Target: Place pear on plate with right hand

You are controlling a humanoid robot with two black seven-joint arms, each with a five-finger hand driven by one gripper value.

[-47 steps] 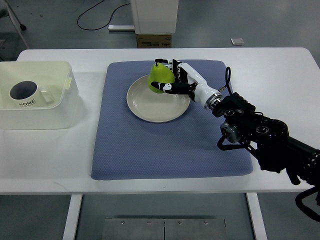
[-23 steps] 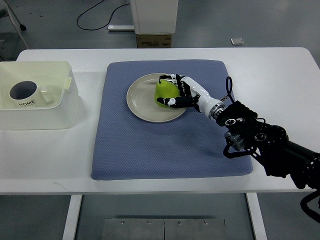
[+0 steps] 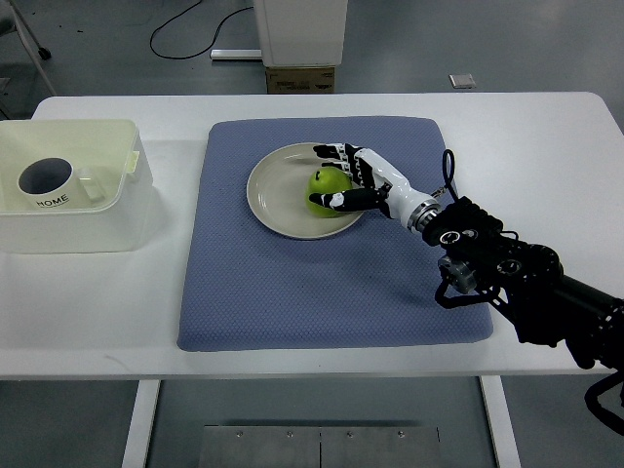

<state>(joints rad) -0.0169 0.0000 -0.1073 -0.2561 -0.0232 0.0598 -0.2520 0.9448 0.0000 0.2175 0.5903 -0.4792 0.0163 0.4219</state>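
Note:
A green pear rests on the cream plate, right of the plate's middle. The plate sits on a blue mat. My right hand comes in from the lower right and reaches over the plate's right rim. Its fingers are spread just behind the pear, and the thumb lies at the pear's near side. The hand is open around the pear, not gripping it. The left arm is out of view.
A translucent white bin at the table's left holds a white mug. A white stand and a cardboard box are behind the table's far edge. My dark right forearm crosses the mat's right edge.
The right hand has carried the pear from the plate's far rim down onto the plate. The fingers have since spread away from the pear, which now rests lower on the plate.

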